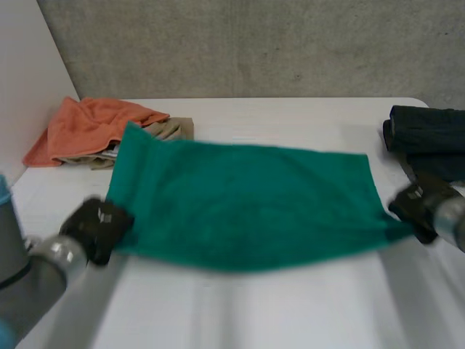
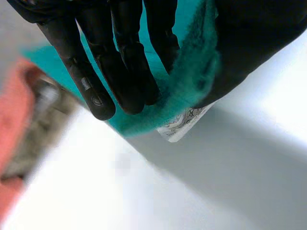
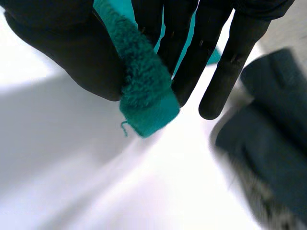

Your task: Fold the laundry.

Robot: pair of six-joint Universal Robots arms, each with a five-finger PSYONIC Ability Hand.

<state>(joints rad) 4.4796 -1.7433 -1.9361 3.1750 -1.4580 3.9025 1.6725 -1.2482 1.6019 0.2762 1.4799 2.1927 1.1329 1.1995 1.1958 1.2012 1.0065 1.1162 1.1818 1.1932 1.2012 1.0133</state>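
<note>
A green towel hangs stretched between my two hands above the white table, its far edge resting on the table. My left hand pinches the towel's near left corner between thumb and fingers; a white care label sticks out below the grip. My right hand pinches the near right corner between thumb and fingers.
An orange cloth lies on a beige one at the table's far left, beside a white side wall. A dark folded garment sits at the far right, close to my right hand; it also appears as dark cloth past its fingertips.
</note>
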